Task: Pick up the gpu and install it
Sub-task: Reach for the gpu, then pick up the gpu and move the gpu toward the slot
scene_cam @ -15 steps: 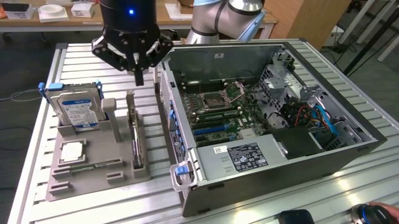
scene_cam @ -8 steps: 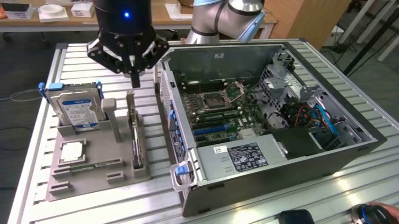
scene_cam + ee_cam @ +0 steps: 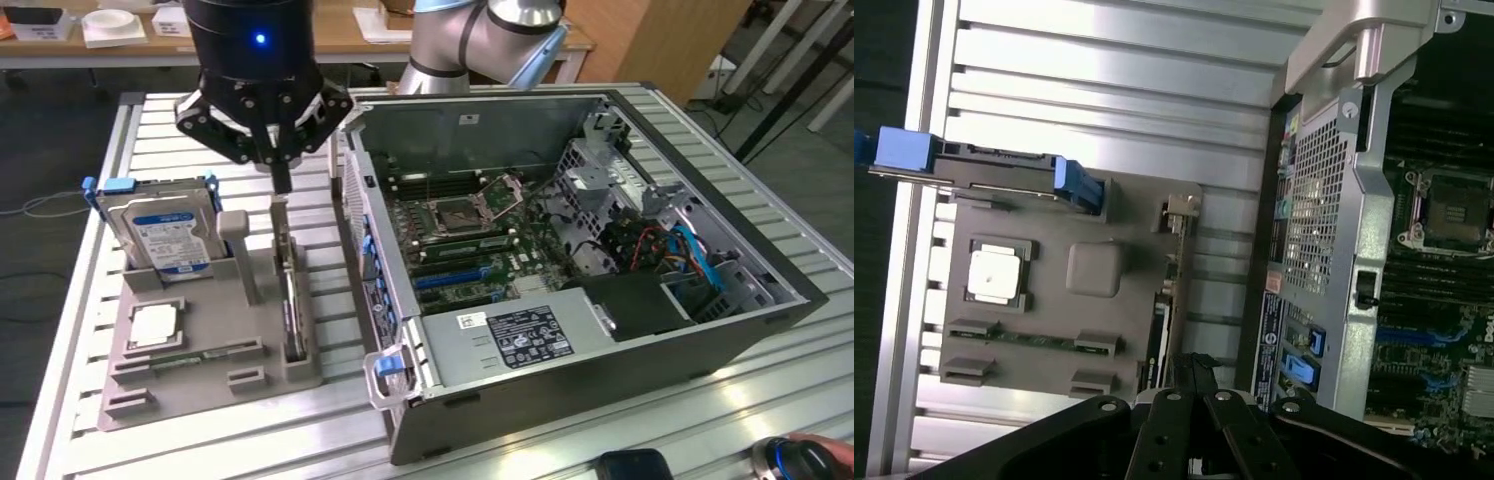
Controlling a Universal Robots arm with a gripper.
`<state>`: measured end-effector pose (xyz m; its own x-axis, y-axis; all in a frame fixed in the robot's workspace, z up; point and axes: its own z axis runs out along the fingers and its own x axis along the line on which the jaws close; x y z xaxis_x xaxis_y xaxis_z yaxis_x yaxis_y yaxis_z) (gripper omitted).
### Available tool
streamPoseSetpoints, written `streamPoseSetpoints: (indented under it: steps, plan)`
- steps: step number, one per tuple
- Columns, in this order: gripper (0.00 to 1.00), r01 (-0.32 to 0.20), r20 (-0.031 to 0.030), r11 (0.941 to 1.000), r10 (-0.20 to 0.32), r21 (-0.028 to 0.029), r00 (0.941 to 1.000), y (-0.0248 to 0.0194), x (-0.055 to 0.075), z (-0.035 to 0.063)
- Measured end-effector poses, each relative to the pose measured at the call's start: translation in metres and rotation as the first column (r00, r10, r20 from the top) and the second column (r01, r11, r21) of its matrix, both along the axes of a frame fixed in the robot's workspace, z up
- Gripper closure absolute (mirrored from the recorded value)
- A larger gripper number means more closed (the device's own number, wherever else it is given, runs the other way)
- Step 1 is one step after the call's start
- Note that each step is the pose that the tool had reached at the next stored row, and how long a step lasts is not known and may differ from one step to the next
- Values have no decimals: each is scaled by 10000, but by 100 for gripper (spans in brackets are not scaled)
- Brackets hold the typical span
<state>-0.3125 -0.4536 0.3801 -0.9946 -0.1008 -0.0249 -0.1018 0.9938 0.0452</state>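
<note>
We're looking at the black gripper (image 3: 282, 185) hanging above the grey moulded parts tray (image 3: 200, 385) on the slatted aluminium table (image 3: 200, 452). Its fingers are pressed together into one narrow point with nothing between them. Right beneath that point stands the gpu (image 3: 291, 300), the thin black circuit card. It stands on edge in a slot on the side of the tray nearest the open grey computer case (image 3: 534, 420), with its greyish metal end just below the fingertips. We can't tell whether they touch it. From the wrist view we see the closed gripper (image 3: 1196, 368) above the card (image 3: 1164, 320). On the tray's far end a silver hard drive with a blue-white label (image 3: 167, 240) stands upright, and a square silver processor chip (image 3: 154, 325) lies flat near it. Inside the case the green motherboard (image 3: 467, 230) lies exposed.
</note>
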Motion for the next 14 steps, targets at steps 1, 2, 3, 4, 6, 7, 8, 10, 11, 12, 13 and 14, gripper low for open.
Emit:
streamPoseSetpoints:
  steps: [1,2,3,4,6,7,8,10,11,12,13,14]
  plan:
    - [90,-12,0,10000,12,0,10000,-11,-5,-2]
    - [90,-24,1,10000,24,0,10000,-21,-9,-4]
    - [90,-35,0,10000,35,0,10000,-29,-12,-6]
    - [90,-45,0,10000,45,0,10000,-37,-13,-13]
    - [90,-55,0,10000,55,0,10000,-45,-17,-32]
    - [90,-62,0,10000,62,0,10000,-48,-18,-43]
    - [90,-69,0,10000,69,0,10000,-51,-19,-56]
    - [90,-84,0,10000,84,0,10000,-57,-20,-74]
    - [90,-91,-1,10000,91,-2,10000,-57,-21,-75]
    - [90,-95,-1,10000,95,-1,10000,-57,-21,-75]
    - [90,-97,0,10000,97,0,10000,-58,-20,-76]
    - [90,-97,0,10000,97,0,10000,-58,-20,-76]
